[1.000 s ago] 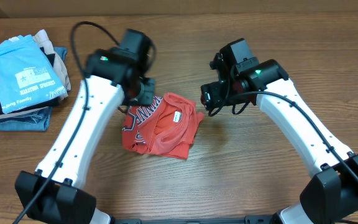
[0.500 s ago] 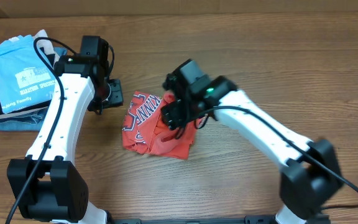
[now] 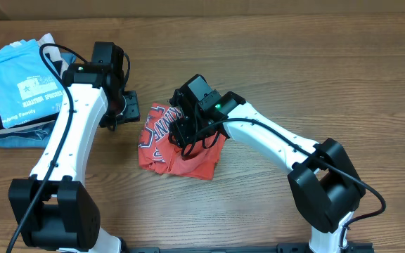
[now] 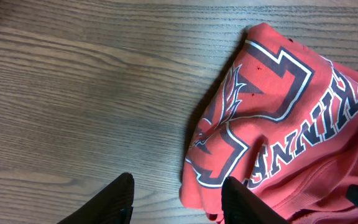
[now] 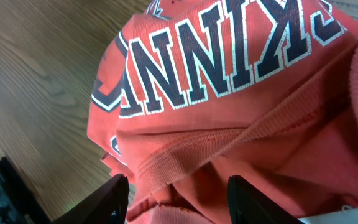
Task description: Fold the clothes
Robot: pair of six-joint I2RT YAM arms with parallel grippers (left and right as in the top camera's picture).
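On the wooden table [image 3: 308, 63], crumpled coral-red T-shirt [image 3: 183, 160]

Coral-red T-shirt [image 3: 181, 158]: crumpled in loose, unfolded heap, right of folded-clothes pile [image 3: 20, 91], well apart from it, slightly nearer robot bases. Printed front faces up on half toward pile: navy block lettering outlined in white, navy-and-white mascot graphic beside letters. Half away from pile plain coral, bunched in soft folds, ribbed neckband creased across it. Edges uneven, sleeves not distinguishable.

White links [image 3: 69, 133], black joints [image 3: 329, 190], black cables [image 3: 42, 49]; left hand [image 4: 179, 202] black-fingered.
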